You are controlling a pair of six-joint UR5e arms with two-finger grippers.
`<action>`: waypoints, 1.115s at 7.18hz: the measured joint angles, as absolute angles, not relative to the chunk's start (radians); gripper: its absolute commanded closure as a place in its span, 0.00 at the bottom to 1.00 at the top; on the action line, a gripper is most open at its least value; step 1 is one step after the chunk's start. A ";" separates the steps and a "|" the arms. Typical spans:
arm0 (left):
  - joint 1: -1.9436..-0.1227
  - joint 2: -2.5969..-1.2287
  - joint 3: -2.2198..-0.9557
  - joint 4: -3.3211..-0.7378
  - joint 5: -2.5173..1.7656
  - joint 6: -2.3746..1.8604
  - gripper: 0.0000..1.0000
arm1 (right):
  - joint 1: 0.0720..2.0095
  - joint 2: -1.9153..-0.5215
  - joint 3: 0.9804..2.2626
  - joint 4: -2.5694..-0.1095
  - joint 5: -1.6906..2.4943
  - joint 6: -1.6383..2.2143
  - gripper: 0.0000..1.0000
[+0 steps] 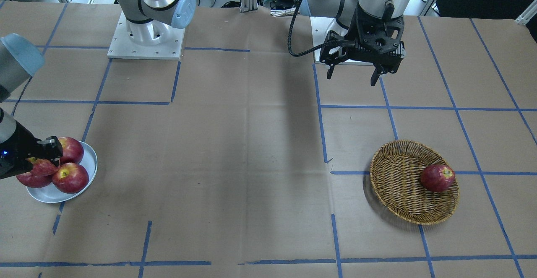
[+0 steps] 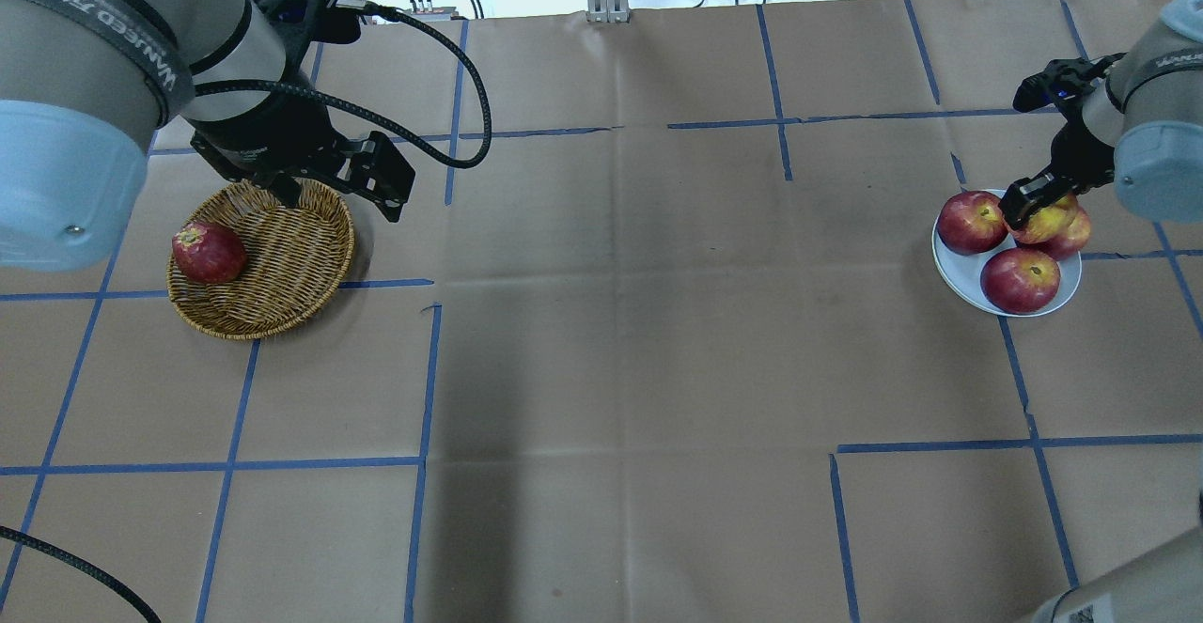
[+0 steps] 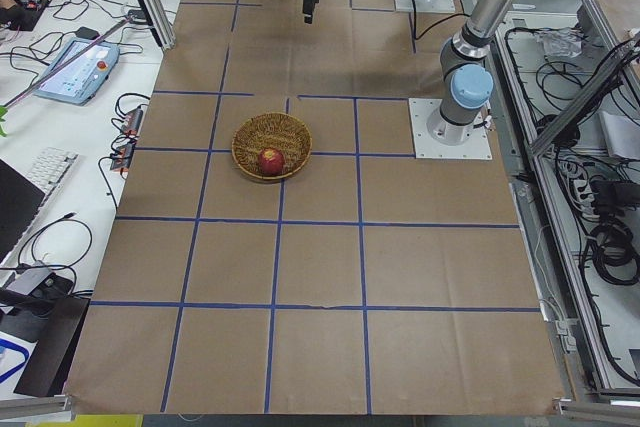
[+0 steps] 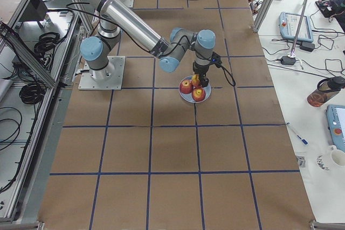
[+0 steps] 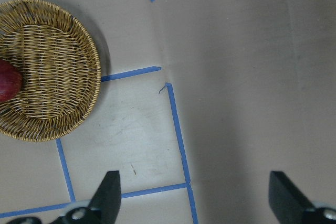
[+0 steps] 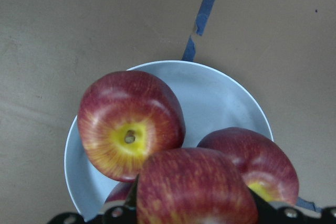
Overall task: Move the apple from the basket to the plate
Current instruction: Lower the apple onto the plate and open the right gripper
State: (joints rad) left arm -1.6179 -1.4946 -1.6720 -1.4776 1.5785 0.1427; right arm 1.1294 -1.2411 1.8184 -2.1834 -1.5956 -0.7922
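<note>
My right gripper (image 2: 1034,205) is shut on the apple (image 2: 1048,220), a streaky pinkish-red one, and holds it over the pale blue plate (image 2: 953,271). In the right wrist view the apple (image 6: 194,187) fills the space between the fingers, right above three other apples on the plate (image 6: 220,98). I cannot tell whether it touches them. The wicker basket (image 2: 282,256) holds one darker red apple (image 2: 209,252). My left gripper (image 2: 343,198) is open and empty, raised beside the basket's rim; it also shows in the left wrist view (image 5: 195,192).
Three red apples (image 1: 70,177) crowd the plate (image 1: 91,160), leaving little bare room. Brown paper with blue tape lines covers the table. The two arm bases (image 1: 147,39) stand at the robot's side of the table.
</note>
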 measured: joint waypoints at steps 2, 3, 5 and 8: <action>-1.618 -1.494 -1.672 -1.478 1.578 0.143 0.01 | 1.129 -1.245 1.814 -2.184 -1.602 -0.792 0.00; -1.618 -1.494 -1.672 -1.478 1.578 0.143 0.01 | 1.129 -1.251 1.809 -2.182 -1.607 -0.791 0.00; -1.618 -1.494 -1.672 -1.478 1.578 0.143 0.01 | 1.131 -1.280 1.807 -2.177 -1.610 -0.789 0.00; -1.617 -1.494 -1.672 -1.477 1.578 0.143 0.01 | 1.151 -1.385 1.781 -2.079 -1.594 -0.759 0.00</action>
State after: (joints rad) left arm -1.6175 -1.4940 -1.6720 -1.4773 1.5785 0.1426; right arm 1.1506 -1.3850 1.7808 -2.0785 -1.5945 -0.7592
